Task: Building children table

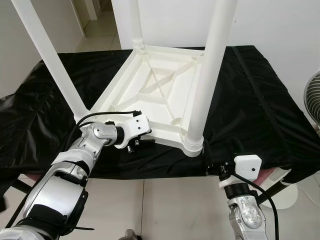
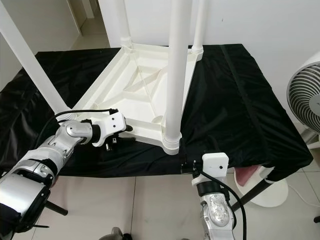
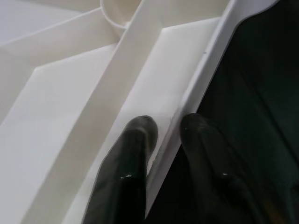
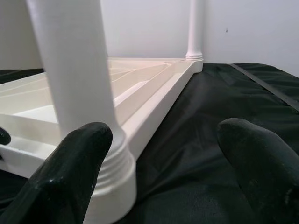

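Though low at the near edge of the scene, right gripper [image 4: 163, 163] held wide apart, two black fingers [image 4: 70, 172] spread with nothing between them, hovering just off the near side of the black-draped work surface [image 1: 250, 105] and facing the nearest white round plastic leg [image 1: 210, 75]. Just beyond, left gripper [image 3: 163, 135] reached in over the cloth, narrowly parted, one black fingertip [image 3: 140, 130] inside and the other outside the near rim of the white plastic children's table [image 1: 160, 85]; rim wall sits between the two, though contact cannot be confirmed. Upside down on the black cloth, that table, ribbed underside with crossed braces facing up. At the near right corner, upright in a ringed socket, the nearest leg. At the near left corner, a second white leg [image 1: 50, 60], leaning away to the left. At the two far corners, two more white legs [image 2: 122, 22] standing up. Off to the right past the cloth, a white standing fan [image 2: 307, 100] with a wire grille, round base resting on pale floor tiles [image 1: 170, 210]. Behind everything, a plain white wall [image 1: 270, 22].
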{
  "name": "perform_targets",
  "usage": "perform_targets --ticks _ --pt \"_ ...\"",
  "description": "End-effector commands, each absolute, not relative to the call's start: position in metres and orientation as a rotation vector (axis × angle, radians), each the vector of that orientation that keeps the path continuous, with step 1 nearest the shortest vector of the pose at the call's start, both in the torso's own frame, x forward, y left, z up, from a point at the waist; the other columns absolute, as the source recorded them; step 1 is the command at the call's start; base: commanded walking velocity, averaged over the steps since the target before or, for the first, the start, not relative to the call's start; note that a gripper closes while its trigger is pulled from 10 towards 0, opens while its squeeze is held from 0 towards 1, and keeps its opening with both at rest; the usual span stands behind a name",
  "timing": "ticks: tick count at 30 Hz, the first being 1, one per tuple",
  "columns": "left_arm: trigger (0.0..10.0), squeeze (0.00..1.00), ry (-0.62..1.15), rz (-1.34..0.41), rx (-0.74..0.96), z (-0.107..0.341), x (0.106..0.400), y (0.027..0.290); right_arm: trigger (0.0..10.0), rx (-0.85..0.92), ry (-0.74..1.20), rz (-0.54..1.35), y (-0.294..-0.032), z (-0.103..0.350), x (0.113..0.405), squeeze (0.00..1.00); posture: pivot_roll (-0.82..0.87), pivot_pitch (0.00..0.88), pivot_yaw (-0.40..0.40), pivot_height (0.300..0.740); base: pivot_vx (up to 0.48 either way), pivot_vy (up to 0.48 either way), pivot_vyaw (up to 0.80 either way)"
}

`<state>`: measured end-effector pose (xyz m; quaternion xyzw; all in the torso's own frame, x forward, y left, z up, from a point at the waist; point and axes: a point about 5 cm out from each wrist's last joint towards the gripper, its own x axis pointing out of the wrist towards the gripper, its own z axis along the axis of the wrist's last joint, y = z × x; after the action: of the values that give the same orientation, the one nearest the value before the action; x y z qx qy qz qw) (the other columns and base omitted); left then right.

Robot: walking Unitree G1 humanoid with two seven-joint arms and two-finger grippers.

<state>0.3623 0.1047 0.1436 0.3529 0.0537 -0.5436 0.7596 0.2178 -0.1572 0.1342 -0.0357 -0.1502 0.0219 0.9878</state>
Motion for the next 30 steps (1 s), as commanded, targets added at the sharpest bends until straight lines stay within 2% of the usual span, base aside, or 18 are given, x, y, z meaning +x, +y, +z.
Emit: perform_targets --ticks 1,6,13,26,27,29,30 --pt "0.0 0.00 0.161 -1.184 0.758 0.136 0.361 0.110 10.0 -0.075 -0.297 0.038 -0.156 0.133 0.218 0.00 -0.04 0.066 0.129 0.740 0.000 0.000 0.00" --pt "0.2 0.00 0.161 -1.191 0.761 0.136 0.361 0.109 10.0 -0.075 -0.298 0.035 -0.156 0.133 0.218 0.00 -0.04 0.067 0.130 0.740 0.000 0.000 0.00" --pt "0.0 0.00 0.186 -1.254 0.744 0.125 0.353 0.115 10.0 -0.087 -0.303 0.030 -0.159 0.134 0.224 0.00 -0.03 0.078 0.134 0.740 0.000 0.000 0.00" --pt "0.0 0.00 0.186 -1.234 0.682 0.119 0.349 0.125 10.0 -0.080 -0.302 0.051 -0.157 0.136 0.229 0.00 -0.01 0.080 0.127 0.740 0.000 0.000 0.00" --pt "0.3 0.00 0.180 -1.227 0.667 0.118 0.347 0.126 10.0 -0.075 -0.295 0.061 -0.157 0.136 0.231 0.00 0.00 0.083 0.123 0.740 0.000 0.000 0.00" --pt "0.3 0.00 0.180 -1.227 0.667 0.118 0.347 0.126 10.0 -0.075 -0.295 0.061 -0.157 0.136 0.231 0.00 0.00 0.083 0.123 0.740 0.000 0.000 0.00" --pt "2.4 0.00 0.168 -1.221 0.654 0.117 0.346 0.125 10.0 -0.070 -0.285 0.079 -0.157 0.137 0.233 0.00 0.00 0.085 0.116 0.740 0.000 0.000 0.00"
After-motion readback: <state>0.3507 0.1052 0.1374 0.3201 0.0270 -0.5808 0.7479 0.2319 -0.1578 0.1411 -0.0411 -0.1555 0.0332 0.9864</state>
